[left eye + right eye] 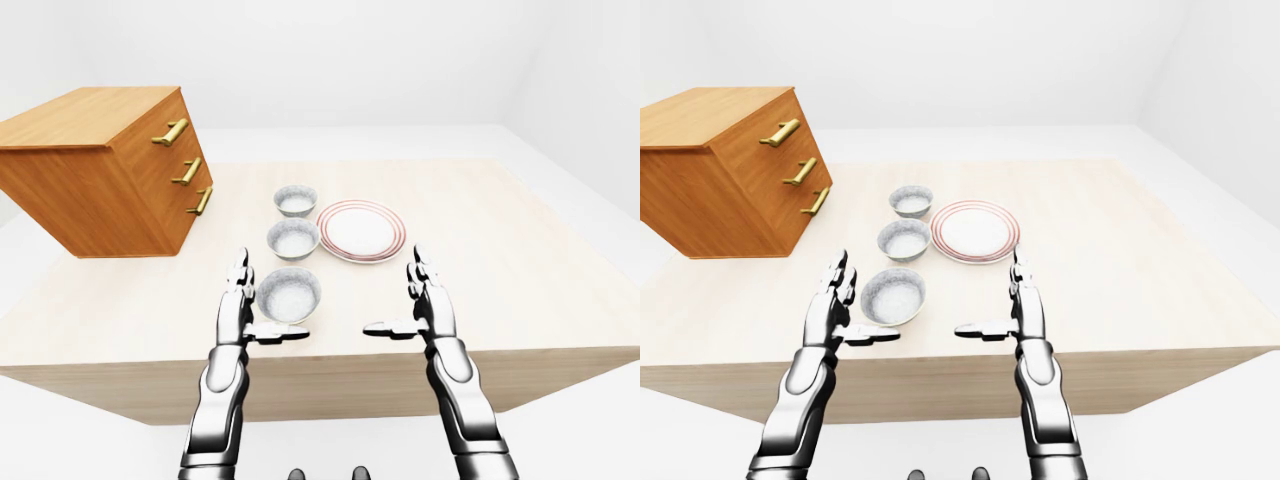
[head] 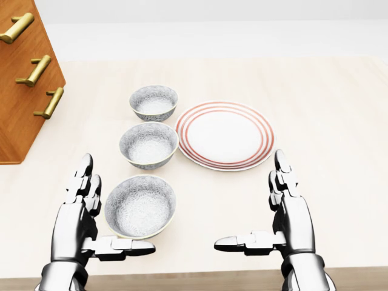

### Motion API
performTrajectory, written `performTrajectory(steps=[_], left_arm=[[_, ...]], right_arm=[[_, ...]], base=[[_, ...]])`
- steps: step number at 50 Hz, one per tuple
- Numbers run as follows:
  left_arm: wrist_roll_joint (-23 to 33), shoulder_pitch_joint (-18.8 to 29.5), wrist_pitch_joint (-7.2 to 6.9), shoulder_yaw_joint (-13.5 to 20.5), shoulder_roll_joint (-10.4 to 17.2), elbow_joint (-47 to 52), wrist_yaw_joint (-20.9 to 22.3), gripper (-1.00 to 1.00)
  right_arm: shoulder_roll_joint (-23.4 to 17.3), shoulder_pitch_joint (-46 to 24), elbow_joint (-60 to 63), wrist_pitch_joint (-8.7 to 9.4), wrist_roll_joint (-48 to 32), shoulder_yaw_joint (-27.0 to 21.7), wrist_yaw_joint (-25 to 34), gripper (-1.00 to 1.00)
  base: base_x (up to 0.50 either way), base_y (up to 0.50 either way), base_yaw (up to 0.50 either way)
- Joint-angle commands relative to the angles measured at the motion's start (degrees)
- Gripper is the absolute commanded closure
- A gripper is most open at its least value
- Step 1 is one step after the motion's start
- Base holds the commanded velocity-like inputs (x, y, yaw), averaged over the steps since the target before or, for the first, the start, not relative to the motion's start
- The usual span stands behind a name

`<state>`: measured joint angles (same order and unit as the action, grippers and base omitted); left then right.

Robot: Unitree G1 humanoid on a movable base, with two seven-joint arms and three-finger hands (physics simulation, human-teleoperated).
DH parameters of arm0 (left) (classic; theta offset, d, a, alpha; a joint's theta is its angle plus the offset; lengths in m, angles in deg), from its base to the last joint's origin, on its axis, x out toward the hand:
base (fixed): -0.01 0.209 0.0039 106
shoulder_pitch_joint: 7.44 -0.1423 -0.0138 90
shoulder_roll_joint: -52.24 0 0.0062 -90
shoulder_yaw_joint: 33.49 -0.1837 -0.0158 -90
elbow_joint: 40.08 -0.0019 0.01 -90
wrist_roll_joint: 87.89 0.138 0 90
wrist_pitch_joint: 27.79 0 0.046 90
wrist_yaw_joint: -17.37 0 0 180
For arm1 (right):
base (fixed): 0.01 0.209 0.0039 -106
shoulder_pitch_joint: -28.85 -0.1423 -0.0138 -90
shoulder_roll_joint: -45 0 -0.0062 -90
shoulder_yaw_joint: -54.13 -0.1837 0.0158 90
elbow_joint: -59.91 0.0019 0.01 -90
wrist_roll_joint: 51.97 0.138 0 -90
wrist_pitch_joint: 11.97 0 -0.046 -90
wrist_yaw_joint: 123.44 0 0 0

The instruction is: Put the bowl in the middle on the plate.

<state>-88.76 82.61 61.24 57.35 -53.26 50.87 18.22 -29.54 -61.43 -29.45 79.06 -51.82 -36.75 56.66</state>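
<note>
Three grey speckled bowls stand in a column on the table in the head view: the top bowl (image 2: pixel 154 101), the middle bowl (image 2: pixel 148 144) and the bottom bowl (image 2: pixel 140 205). A white plate (image 2: pixel 225 134) with red rings lies to the right of the upper two bowls. My left hand (image 2: pixel 100 212) is open just left of the bottom bowl, its thumb pointing right under it. On the right, my right hand (image 2: pixel 267 209) is open below the plate, holding nothing.
A wooden drawer chest (image 1: pixel 105 170) with three brass handles stands at the table's left. The table's near edge (image 1: pixel 330 360) runs just under my hands.
</note>
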Motion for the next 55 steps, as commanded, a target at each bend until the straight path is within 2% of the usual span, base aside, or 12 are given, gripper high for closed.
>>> performTrajectory(steps=[1,5,6,7,24,55], left_arm=[[-0.48,-0.13,-4.04,1.48,0.85,5.21,1.04,-1.0],[-0.25,0.23,-4.04,2.68,1.13,7.02,-0.14,-1.0],[-0.34,0.13,-4.04,2.84,1.15,7.57,-0.11,-1.0],[-0.34,0.06,-4.04,2.94,1.16,7.92,-0.12,-1.0],[1.18,-0.81,-4.04,1.78,0.72,11.86,0.29,-1.0],[1.39,-0.68,-4.04,2.52,0.89,15.11,0.36,-1.0]], right_arm=[[-0.61,-0.6,3.03,3.97,-0.16,-1.78,-0.57,-1.0],[-1.04,-0.68,3.62,3.97,1.94,-2.36,1.88,-1.0],[-1.53,-0.23,3.94,3.97,-0.76,-1.57,1.25,-1.0],[-1.18,0.02,4.92,3.97,0.37,-1.94,1.88,-1.0],[-0.67,2.07,8.04,3.97,-2.6,-1.3,1.73,-1.0],[-1.22,0.35,6.04,3.97,-3.15,-1.88,1.37,-1.0]], base=[[0.0,0.0,0.0],[0.0,0.0,0.0],[0.0,0.0,0.0],[0.0,0.0,0.0],[0.0,0.06,0.0],[0.0,0.4,0.0]])
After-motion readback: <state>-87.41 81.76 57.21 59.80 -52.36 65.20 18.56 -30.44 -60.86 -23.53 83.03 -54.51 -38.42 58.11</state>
